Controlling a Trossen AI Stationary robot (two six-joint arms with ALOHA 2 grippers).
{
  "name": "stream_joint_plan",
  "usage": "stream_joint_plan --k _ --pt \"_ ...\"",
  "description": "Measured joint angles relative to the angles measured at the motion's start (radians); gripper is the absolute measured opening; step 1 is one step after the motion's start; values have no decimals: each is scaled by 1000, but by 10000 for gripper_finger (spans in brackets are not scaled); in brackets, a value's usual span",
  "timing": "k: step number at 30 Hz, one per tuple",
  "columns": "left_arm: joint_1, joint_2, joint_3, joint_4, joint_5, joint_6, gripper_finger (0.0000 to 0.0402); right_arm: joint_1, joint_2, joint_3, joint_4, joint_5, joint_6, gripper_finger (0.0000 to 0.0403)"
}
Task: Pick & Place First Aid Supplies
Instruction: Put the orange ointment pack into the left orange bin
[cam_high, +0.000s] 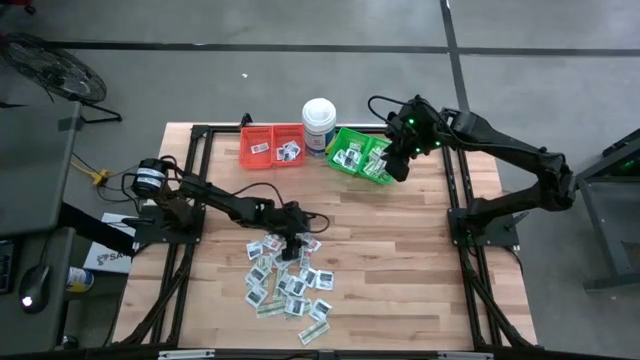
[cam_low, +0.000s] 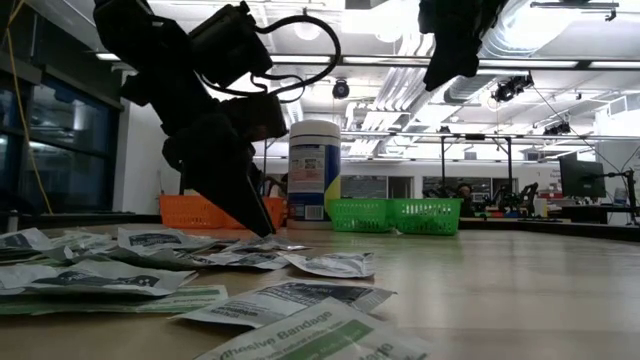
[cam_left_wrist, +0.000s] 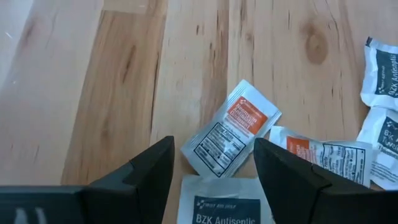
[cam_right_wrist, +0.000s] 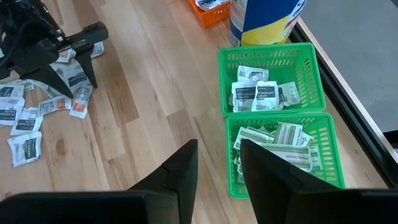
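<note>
Below, left gripper (cam_left_wrist: 212, 167) jaws open over orange-print packet (cam_left_wrist: 231, 129), bottom edge hidden.

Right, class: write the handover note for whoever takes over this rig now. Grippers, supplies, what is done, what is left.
Left gripper: open, low over the loose packets mid-table, fingers astride an orange-and-white packet, nothing held.
Right gripper: open, empty, above the green bins.
Done: some packets lie in the green bins and the red bins.
Left: most of the pile needs sorting.
</note>
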Motion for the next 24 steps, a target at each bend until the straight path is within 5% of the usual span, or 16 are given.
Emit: stream_joint_plan --k 13,24 --pt "0 61 3 58 32 -85 213 0 0 0 -9 0 0 114" --pt "-3 62 4 13 68 -85 135 0 0 0 -20 0 -4 114"
